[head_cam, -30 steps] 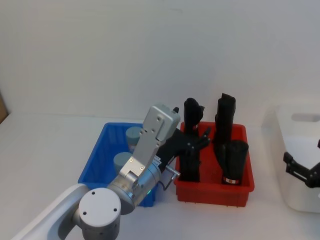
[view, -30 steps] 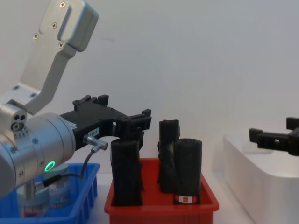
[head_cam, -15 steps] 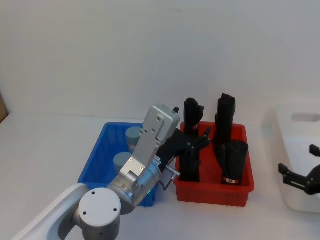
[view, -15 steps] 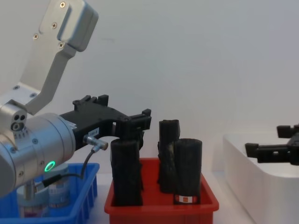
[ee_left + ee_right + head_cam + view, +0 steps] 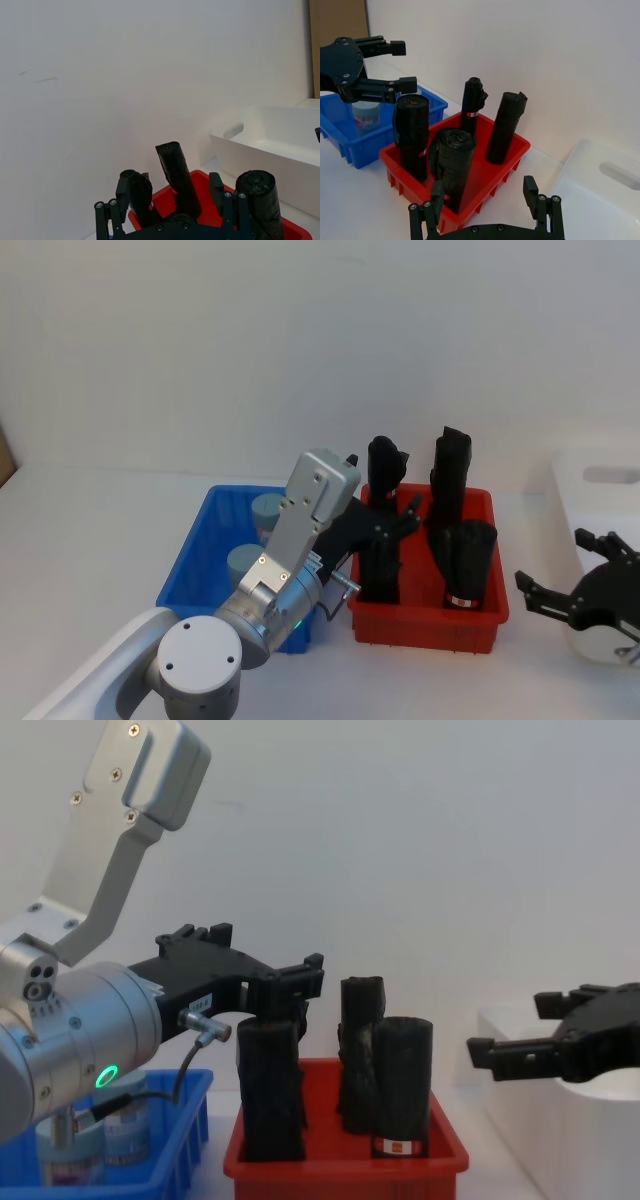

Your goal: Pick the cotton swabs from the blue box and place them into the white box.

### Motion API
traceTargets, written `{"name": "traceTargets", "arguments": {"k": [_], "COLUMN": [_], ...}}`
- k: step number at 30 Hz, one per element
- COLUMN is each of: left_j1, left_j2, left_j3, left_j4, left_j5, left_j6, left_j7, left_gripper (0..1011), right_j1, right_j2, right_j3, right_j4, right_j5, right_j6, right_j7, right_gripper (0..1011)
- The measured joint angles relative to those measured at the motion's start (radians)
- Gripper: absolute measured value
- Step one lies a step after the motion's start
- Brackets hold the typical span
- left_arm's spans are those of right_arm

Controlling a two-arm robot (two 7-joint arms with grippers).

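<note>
Silver arm (image 5: 100,870), black left gripper (image 5: 404,65), green light (image 5: 106,1074)

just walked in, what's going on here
The robot is meant to move cotton swabs from the blue box to the white box. Two tubs sit in the blue box. The left gripper hovers open and empty over the left side of the red bin. The right gripper hangs open and empty between the red bin and the white box.

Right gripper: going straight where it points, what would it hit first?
Probably the nearest black roll standing in the red bin; the right gripper, fingers open, aims at it, though depth is uncertain.
</note>
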Motion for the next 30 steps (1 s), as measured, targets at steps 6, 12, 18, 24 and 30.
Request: {"name": "traceTargets", "arguments": {"k": [6,12,18,24,30], "left_j1": [0.000,0.000,0.000,0.000,0.000], "left_j2": [0.000,0.000,0.000,0.000,0.000], "left_j3": [0.000,0.000,0.000,0.000,0.000], "left_j4": [0.000,0.000,0.000,0.000,0.000], "left_j5": [0.000,0.000,0.000,0.000,0.000], "left_j6": [0.000,0.000,0.000,0.000,0.000], "left_j7": [0.000,0.000,0.000,0.000,0.000], "left_gripper": [1003,1003,1003,1003,1003], "right_j1": [0.016,0.030,0.045,0.059,0.071], "right_j2": [-0.031,-0.061,-0.093,-0.117,-0.138], "right_j3": [-0.025,-0.046,-0.065,-0.077,-0.082], "right_j4": [0.021,0.043,0.066,0.084,0.101], "right_j5": [-0.041,-0.068,-0.076,-0.071,-0.055], "right_j6": [0.012,0.040,0.075,0.106,0.129], "right_j7": [-0.023,-0.048,-0.070,-0.081,-0.096], "right_gripper": [1001,1001,1001,1001,1001]}}
